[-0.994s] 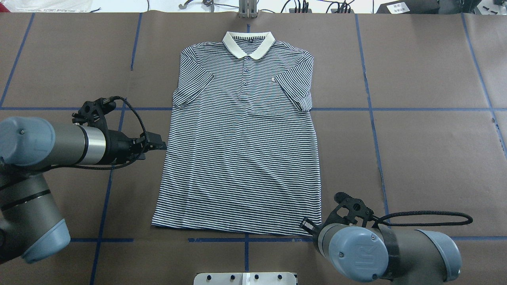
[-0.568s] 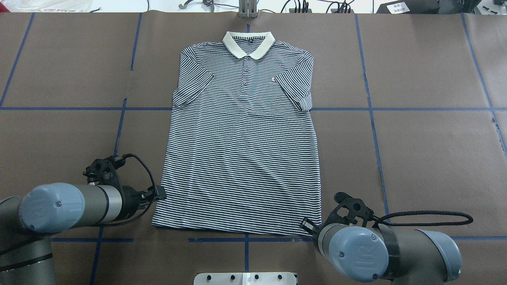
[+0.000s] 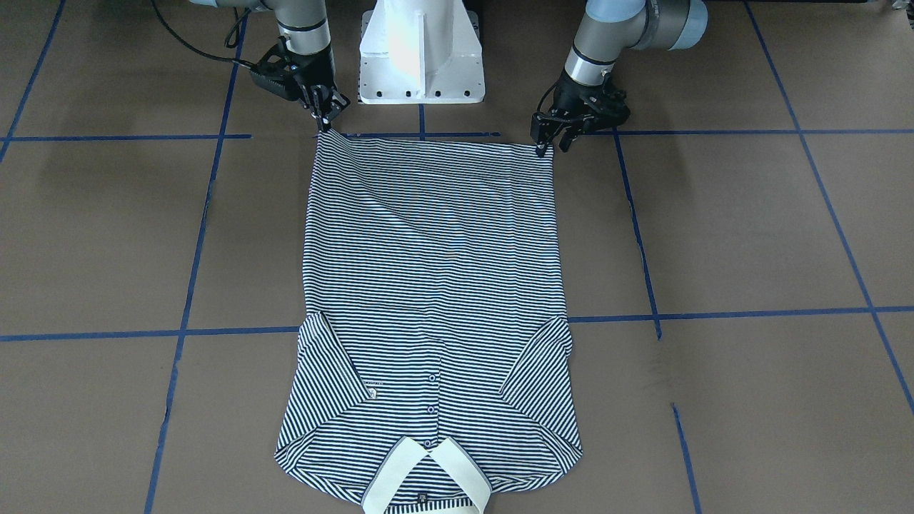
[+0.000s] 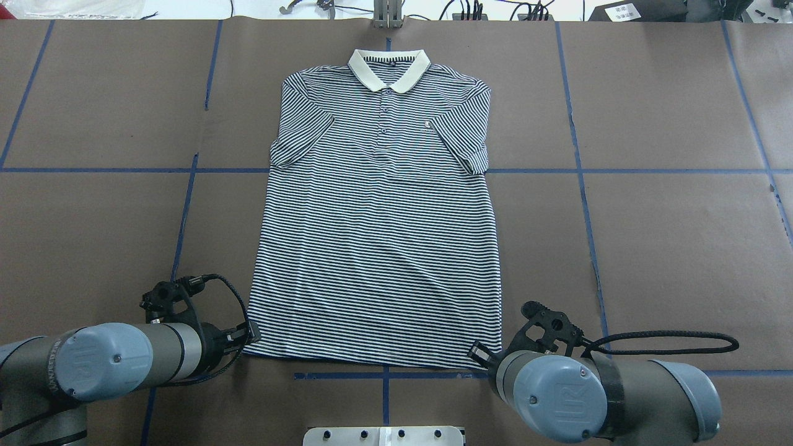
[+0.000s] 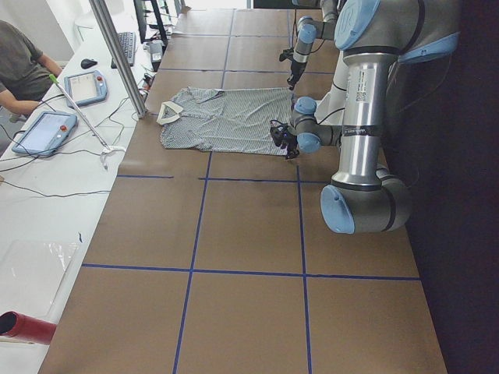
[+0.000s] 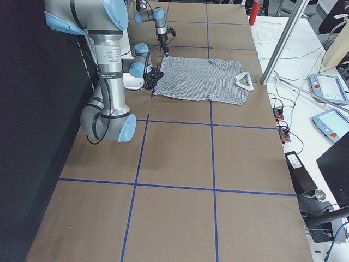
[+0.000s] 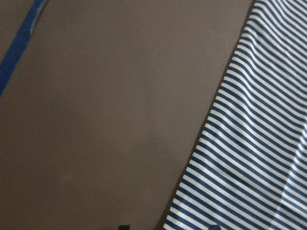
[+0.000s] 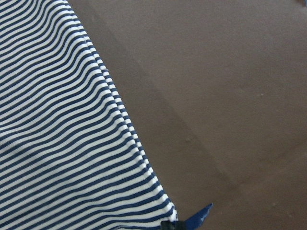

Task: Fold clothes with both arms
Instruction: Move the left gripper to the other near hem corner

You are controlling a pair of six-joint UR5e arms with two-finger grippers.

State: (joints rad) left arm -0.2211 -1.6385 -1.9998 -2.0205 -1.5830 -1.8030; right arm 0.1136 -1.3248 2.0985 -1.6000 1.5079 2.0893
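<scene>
The left gripper (image 3: 553,141) has slid from the middle of the polo shirt's (image 4: 378,235) side seam to the hem corner on that side. Both hem corners are now covered, so the bottom-up fold looks ready to start once this corner is grasped. The shirt lies flat, face up on the tabletop (image 4: 669,248). The left arm reaches in low from outside the shirt, its jaws parted just beside the corner. The right gripper (image 3: 325,120) tilts down onto the opposite hem corner, jaws apparently pinched on the cloth.
</scene>
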